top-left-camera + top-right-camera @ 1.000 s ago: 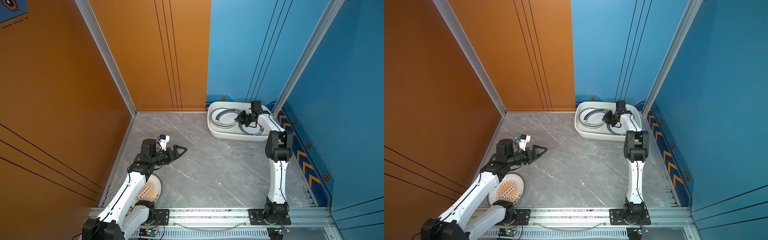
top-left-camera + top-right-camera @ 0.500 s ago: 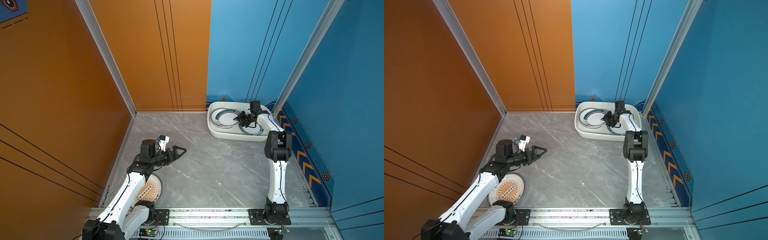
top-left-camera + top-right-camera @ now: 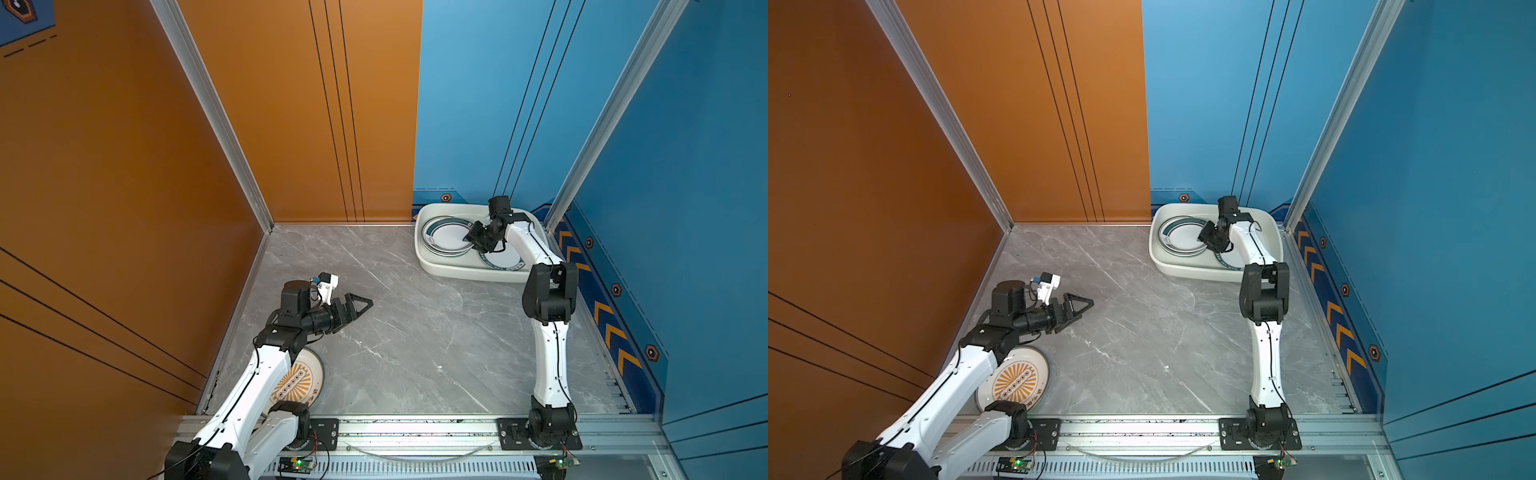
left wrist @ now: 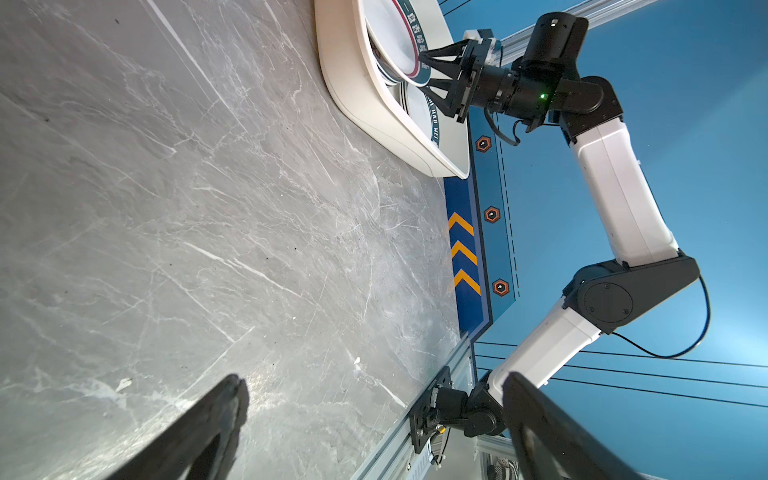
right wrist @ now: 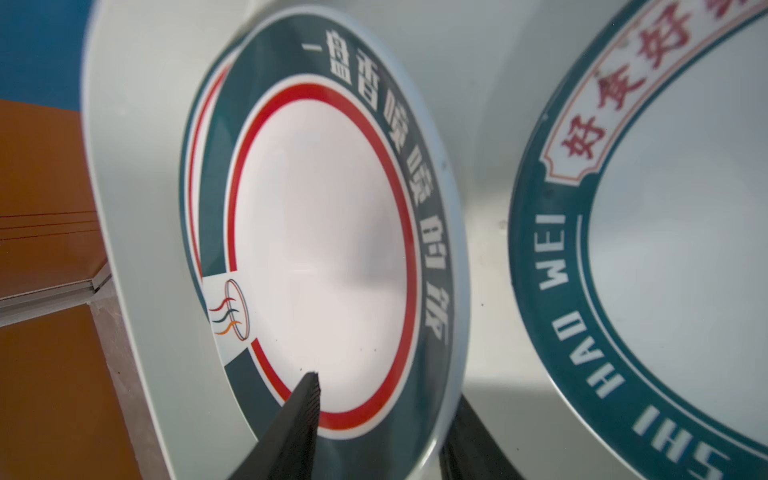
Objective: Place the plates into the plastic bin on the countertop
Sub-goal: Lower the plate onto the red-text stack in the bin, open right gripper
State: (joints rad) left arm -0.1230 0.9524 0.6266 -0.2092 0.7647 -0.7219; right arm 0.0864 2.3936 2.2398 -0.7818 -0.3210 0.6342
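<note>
The white plastic bin (image 3: 457,271) (image 3: 1183,270) stands at the back right of the grey countertop (image 3: 415,332). Inside it lie a stack of green-rimmed plates (image 3: 446,237) (image 3: 1183,239) and, beside it, another green-rimmed plate (image 3: 503,262) (image 5: 685,249). My right gripper (image 3: 469,239) (image 3: 1202,237) (image 4: 422,72) (image 5: 386,395) is open in the bin, its jaws straddling the rim of the top plate (image 5: 324,249) with its red ring. A sunburst plate (image 3: 297,382) (image 3: 1013,382) lies near the front left, partly under my left arm. My left gripper (image 3: 365,302) (image 3: 1086,305) (image 4: 374,380) hovers open and empty over the countertop.
Orange wall panels close the left and back, blue panels the back right and right. An aluminium rail (image 3: 415,432) carrying both arm bases runs along the front edge. The bin's wall (image 5: 137,166) rises close beside the right gripper.
The right gripper's jaws have parted from shut on the top plate's rim, and the plate rests on the stack. The left arm has hardly moved.
</note>
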